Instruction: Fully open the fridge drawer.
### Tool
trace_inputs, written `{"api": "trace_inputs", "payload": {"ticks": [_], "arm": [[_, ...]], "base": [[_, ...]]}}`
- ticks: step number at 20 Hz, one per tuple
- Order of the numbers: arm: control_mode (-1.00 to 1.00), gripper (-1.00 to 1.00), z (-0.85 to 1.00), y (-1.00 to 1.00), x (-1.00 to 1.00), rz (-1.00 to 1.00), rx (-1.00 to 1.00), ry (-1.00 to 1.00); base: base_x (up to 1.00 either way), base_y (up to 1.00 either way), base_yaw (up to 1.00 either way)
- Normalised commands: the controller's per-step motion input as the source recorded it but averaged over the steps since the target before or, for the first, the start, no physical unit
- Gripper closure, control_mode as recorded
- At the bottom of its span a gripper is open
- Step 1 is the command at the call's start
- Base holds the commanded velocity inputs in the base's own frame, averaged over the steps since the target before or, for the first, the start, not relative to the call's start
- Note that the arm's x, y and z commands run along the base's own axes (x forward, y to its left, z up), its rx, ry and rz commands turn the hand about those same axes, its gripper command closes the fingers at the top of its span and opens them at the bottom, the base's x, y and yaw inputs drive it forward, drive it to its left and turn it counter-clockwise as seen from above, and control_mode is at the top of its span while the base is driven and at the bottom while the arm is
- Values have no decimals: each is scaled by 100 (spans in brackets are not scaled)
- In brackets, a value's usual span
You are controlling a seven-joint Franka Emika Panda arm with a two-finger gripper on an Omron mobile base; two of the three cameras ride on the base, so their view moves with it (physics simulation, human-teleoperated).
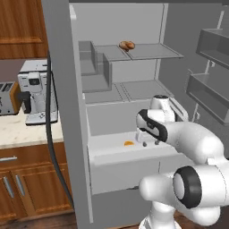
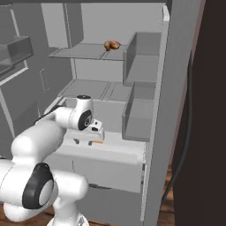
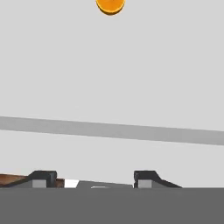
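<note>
1. Gripper (image 3: 91, 179): 2 dark fingertips set apart, nothing between them, pointing down over the front rim of the fridge drawer. In the left base view the hand hangs just above the drawer's open top.

2. Fridge drawer (image 1: 120, 172): wide, shallow, light-grey box with a plain flat front and whitish rim, low in the open fridge, pulled partway out. Smooth plastic look. The white arm covers its right end in the left base view.

3. Orange piece (image 1: 129, 143): small, rounded, lying on the drawer floor near the back, apart from the gripper; cut off by the top edge in the hand view (image 3: 110, 6).

4. Shelves (image 1: 150, 51): 2 flat grey levels above the drawer, with boxy grey bins at the left.

5. Brown item (image 1: 127, 45): small and lumpy, on the upper shelf; too small to identify.

6. Door racks (image 1: 210, 89): 2 darker grey trays on the open door at right, cut off by the frame.

7. Desk (image 1: 22, 129): pale stone top left of the fridge, carrying a white coffee machine (image 1: 38, 91) and a toaster (image 1: 8, 98), the latter cut off at the edge. Wooden cabinets above and below.
</note>
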Motion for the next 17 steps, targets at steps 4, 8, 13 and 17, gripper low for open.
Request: {"api": "trace_inputs", "payload": {"ticks": [4, 8, 13, 17], "arm": [[-100, -100, 16, -8, -100, 0, 8, -3], [-100, -100, 94, 1, -97, -1, 11, -26], [-100, -100, 100, 15, -70, 0, 4, -40], [-100, -100, 100, 34, -35, 0, 0, -37]], "base": [[0, 0, 0], [0, 0, 0], [0, 0, 0], [0, 0, 0]]}}
